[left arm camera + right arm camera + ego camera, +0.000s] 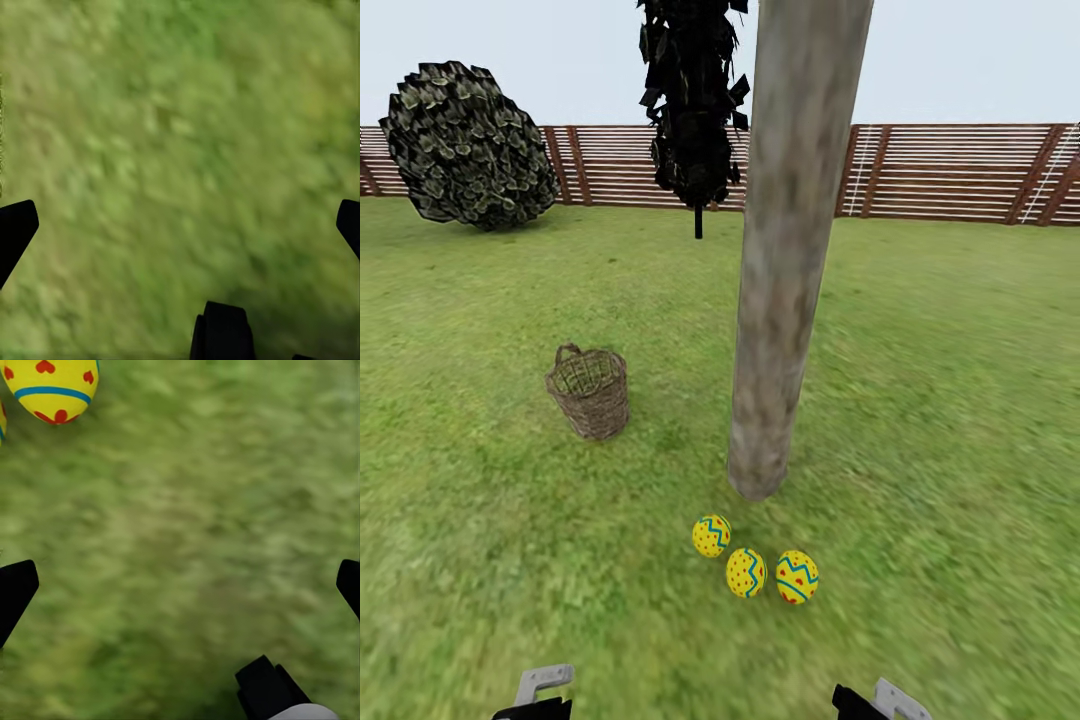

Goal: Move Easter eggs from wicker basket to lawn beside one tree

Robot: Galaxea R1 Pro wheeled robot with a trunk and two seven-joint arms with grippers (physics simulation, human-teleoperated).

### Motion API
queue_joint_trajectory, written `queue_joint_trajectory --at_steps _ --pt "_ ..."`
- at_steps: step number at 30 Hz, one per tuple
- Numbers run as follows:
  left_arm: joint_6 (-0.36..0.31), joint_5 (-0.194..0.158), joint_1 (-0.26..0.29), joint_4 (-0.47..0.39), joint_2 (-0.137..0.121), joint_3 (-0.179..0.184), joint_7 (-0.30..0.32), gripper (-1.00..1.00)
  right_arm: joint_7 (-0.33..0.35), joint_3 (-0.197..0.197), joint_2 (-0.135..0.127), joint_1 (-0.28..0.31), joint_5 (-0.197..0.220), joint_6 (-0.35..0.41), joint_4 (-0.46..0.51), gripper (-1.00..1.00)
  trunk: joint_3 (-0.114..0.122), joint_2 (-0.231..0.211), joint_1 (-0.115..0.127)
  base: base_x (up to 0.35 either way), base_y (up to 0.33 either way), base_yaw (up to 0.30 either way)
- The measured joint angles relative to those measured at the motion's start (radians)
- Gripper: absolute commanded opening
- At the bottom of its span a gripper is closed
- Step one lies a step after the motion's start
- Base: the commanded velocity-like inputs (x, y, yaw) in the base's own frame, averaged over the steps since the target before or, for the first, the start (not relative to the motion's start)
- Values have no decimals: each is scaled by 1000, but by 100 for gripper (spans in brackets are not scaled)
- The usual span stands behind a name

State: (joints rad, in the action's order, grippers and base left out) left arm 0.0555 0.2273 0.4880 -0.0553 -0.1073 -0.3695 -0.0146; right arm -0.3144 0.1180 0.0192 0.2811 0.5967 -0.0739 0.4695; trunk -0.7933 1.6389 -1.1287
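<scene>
Eggs lie in a short row on the lawn (920, 400) just near of the tree (785, 260): the left egg (711, 536), the middle egg (745, 573) and the right egg (797, 577), close together, the left one nearest the trunk's foot. Nothing stands between them and the trunk. The wicker basket (589, 392) stands upright on the grass to the left of the trunk, a little farther off, apart from the eggs; nothing can be made out inside it through its weave. Farther back a narrow black conifer (693, 100) rises behind the tree, a round dark bush (468, 146) sits at far left, and a slatted wooden fence (950, 172) closes the garden under pale sky. No writing can be read. The left gripper (180, 225) hangs over bare grass, spread wide and holding nothing. The right gripper (180, 585) is likewise wide apart and unladen, with the right egg (51, 388) beyond its fingertips.
</scene>
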Motion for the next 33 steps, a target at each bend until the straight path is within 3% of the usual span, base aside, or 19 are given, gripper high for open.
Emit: queue_joint_trajectory --at_steps 12,33 --pt "-3 -1 -3 0 14 0 -1 100 0 0 0 0 0 0 0 100 56 -84 45 -97 0 0" --pt "-4 -1 -4 10 18 0 -2 100 0 0 0 0 0 -1 0 100 123 -231 126 -136 0 0"
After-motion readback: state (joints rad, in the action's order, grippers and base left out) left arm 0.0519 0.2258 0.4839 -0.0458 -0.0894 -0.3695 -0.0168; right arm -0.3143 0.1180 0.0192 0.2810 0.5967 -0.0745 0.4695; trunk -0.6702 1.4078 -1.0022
